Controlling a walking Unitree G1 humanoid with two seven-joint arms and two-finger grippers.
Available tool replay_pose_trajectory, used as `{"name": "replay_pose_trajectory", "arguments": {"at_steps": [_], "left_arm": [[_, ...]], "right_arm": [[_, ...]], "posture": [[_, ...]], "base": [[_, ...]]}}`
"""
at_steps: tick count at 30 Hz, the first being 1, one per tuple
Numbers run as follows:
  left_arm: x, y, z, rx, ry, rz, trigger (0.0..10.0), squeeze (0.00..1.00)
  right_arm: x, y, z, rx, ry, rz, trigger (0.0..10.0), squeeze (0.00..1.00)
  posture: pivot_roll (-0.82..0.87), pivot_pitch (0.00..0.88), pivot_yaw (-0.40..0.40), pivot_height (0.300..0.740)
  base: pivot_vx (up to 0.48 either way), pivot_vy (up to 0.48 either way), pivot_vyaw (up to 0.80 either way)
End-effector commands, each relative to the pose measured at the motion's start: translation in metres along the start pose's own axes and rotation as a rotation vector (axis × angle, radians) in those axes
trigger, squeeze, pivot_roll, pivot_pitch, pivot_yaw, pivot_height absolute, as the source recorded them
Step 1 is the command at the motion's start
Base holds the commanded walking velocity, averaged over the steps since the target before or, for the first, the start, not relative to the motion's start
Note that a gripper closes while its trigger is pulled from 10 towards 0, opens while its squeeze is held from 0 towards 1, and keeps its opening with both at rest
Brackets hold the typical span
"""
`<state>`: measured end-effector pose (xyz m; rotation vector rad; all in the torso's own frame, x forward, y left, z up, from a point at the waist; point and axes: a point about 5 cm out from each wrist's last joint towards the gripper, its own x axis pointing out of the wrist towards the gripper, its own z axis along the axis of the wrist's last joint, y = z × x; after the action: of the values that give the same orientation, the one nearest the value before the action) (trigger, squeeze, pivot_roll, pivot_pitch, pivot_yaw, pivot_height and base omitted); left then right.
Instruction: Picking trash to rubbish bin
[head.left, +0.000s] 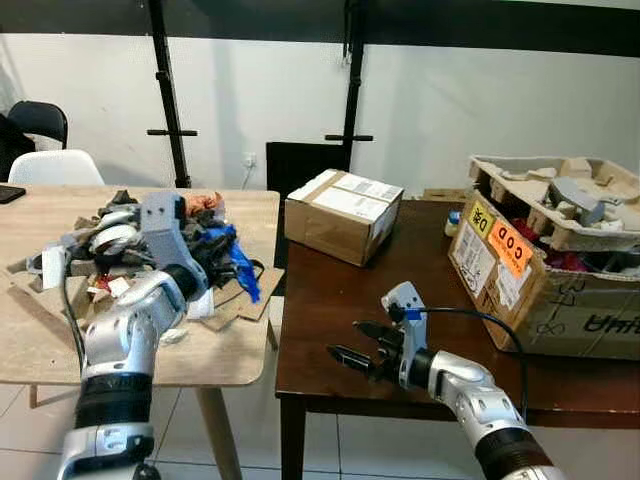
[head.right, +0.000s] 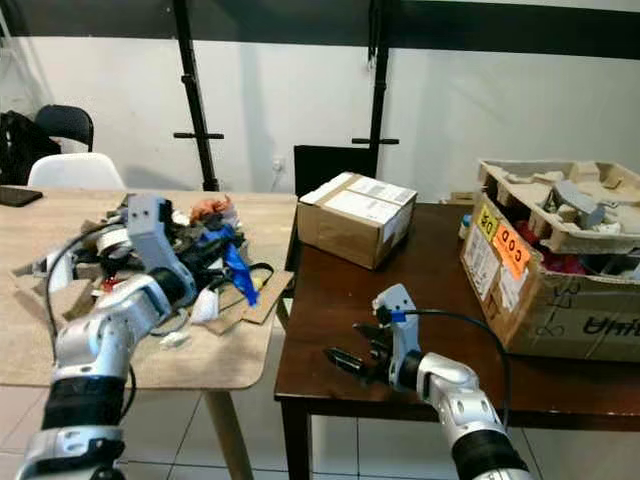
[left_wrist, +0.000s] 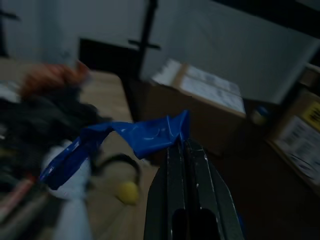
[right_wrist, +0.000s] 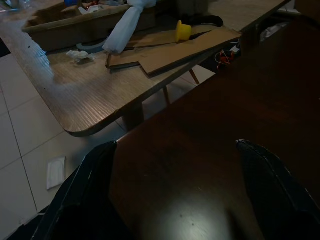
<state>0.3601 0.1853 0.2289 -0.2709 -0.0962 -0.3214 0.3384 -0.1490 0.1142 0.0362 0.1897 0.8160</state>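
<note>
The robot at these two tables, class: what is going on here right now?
The left gripper is shut on a blue plastic strip from the trash pile on the light wooden table. The right gripper hovers open and empty over the dark table. A closed cardboard box and a big open box of scraps stand on that dark table. No rubbish bin can be made out.

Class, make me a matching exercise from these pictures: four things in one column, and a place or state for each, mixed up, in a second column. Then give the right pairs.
Things:
1. left hand
2. right hand
3. sealed carton
4. trash pile

Places or states:
A. on the light wooden table
B. open, above the dark table
C. shut on the blue plastic strip
D. at the dark table's back left corner

Pairs: 1-C, 2-B, 3-D, 4-A
</note>
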Motion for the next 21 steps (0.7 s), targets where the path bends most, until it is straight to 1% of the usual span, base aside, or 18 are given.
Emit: {"name": "replay_pose_trajectory", "arguments": {"at_steps": [1, 3, 6, 10, 11, 12, 13, 14, 15, 16, 17, 18, 21], "left_arm": [[-0.003, 0.003, -0.003, 0.040, -0.013, 0.028, 0.0, 0.00], [-0.004, 0.003, -0.001, 0.057, -0.033, 0.036, 0.0, 0.00], [-0.003, 0.000, -0.002, 0.078, -0.053, 0.016, 0.0, 0.00], [-0.001, -0.008, -0.007, 0.085, -0.048, -0.066, 0.0, 0.00], [-0.002, -0.015, -0.008, 0.003, -0.051, -0.151, 0.0, 0.00], [-0.002, -0.015, -0.008, 0.003, -0.051, -0.151, 0.0, 0.00], [-0.004, -0.021, -0.008, -0.051, -0.049, -0.212, 0.0, 0.00], [-0.010, -0.031, -0.011, -0.135, 0.004, -0.345, 0.0, 0.00], [-0.021, -0.044, -0.015, -0.179, 0.069, -0.511, 0.0, 0.00], [-0.030, -0.053, -0.018, -0.205, 0.118, -0.624, 0.0, 0.00], [-0.035, -0.057, -0.020, -0.217, 0.147, -0.687, 0.0, 0.00], [-0.039, -0.060, -0.019, -0.245, 0.146, -0.720, 0.0, 0.00], [-0.043, -0.058, -0.017, -0.304, 0.117, -0.730, 0.0, 0.00]], "right_arm": [[-0.001, -0.001, -0.002, 0.009, -0.001, -0.013, 10.0, 0.00], [-0.001, -0.001, -0.003, 0.009, -0.001, -0.014, 10.0, 0.00], [-0.002, -0.001, -0.003, 0.010, -0.001, -0.015, 10.0, 0.00], [-0.001, -0.002, -0.002, 0.013, -0.005, -0.017, 10.0, 0.00], [-0.001, -0.002, -0.001, 0.017, -0.011, -0.016, 10.0, 0.00], [-0.001, -0.002, -0.001, 0.017, -0.011, -0.016, 10.0, 0.00], [-0.001, -0.002, 0.000, 0.022, -0.014, -0.017, 10.0, 0.00], [-0.001, -0.002, 0.000, 0.027, -0.017, -0.017, 10.0, 0.00], [-0.001, -0.002, 0.000, 0.030, -0.018, -0.015, 10.0, 0.00], [-0.002, -0.003, 0.000, 0.032, -0.018, -0.013, 10.0, 0.00], [-0.002, -0.003, 0.000, 0.033, -0.018, -0.012, 10.0, 0.00], [-0.002, -0.003, 0.000, 0.033, -0.018, -0.011, 10.0, 0.00], [-0.003, -0.003, -0.001, 0.038, -0.020, -0.010, 10.0, 0.00]], "posture": [[0.06, 0.000, -0.016, 0.740], [0.06, 0.000, -0.016, 0.740], [0.06, 0.000, -0.016, 0.740], [0.06, 0.000, -0.016, 0.740], [0.06, 0.000, -0.015, 0.740], [0.06, 0.000, -0.015, 0.740], [0.06, 0.000, -0.015, 0.740], [0.06, 0.000, -0.015, 0.740], [0.06, 0.000, -0.015, 0.740], [0.06, 0.000, -0.015, 0.740], [0.06, 0.000, -0.015, 0.740], [0.06, 0.000, -0.015, 0.740], [0.06, 0.000, -0.014, 0.740]], "base": [[0.000, 0.000, 0.00], [0.000, 0.000, 0.00], [0.000, 0.000, 0.00], [0.000, 0.000, 0.00], [0.000, 0.000, 0.00], [0.000, 0.000, 0.00], [0.000, 0.000, 0.00], [0.000, 0.000, 0.00], [0.000, 0.000, 0.00], [0.000, 0.000, 0.00], [0.000, 0.000, 0.00], [0.000, 0.000, 0.00], [0.000, 0.000, 0.00]]}}
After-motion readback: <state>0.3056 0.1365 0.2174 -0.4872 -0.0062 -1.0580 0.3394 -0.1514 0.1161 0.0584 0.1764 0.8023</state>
